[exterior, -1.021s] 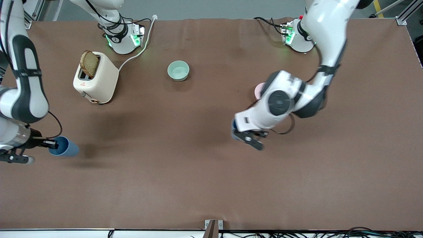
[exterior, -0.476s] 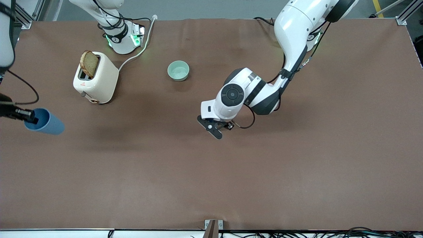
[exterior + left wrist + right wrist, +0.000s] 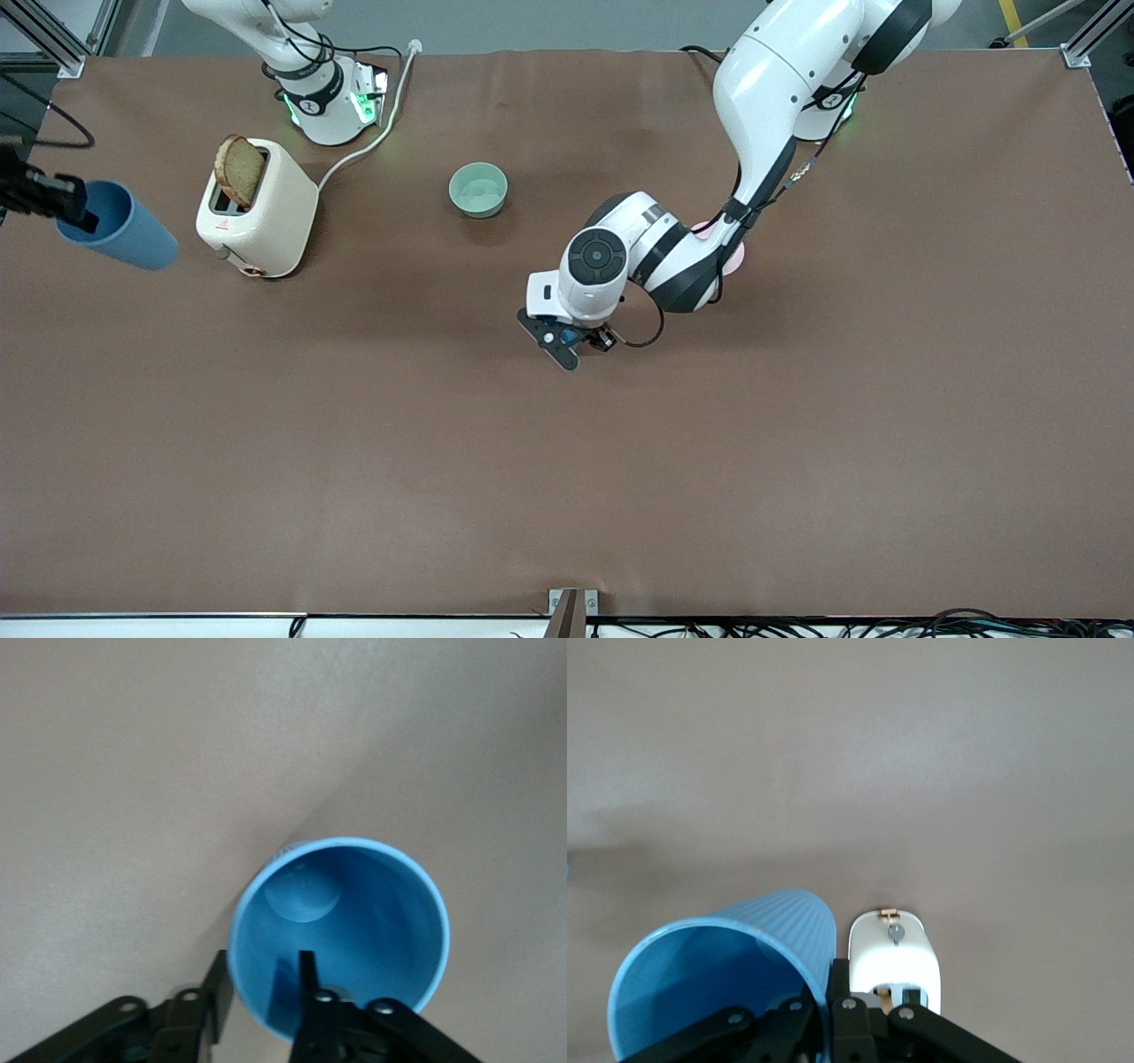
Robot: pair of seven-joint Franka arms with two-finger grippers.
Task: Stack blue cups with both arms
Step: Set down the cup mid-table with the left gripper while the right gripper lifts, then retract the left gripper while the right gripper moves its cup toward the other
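Two blue cups, one pinched at the rim by a pincer.
Left pincer (image 3: 560,341) releases one cup (image 3: 337,939) on mid-bench (image 3: 567,461); right pincer (image 3: 75,208) clamps the other cup (image 3: 120,232) beside the toaster (image 3: 257,208).

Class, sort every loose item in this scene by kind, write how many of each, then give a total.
Blue cups: 2, one in the right gripper, one on the table under the left gripper
Bowls: 2, mint-green and pink
Toasters: 1
Slices of toast: 1
Total: 6
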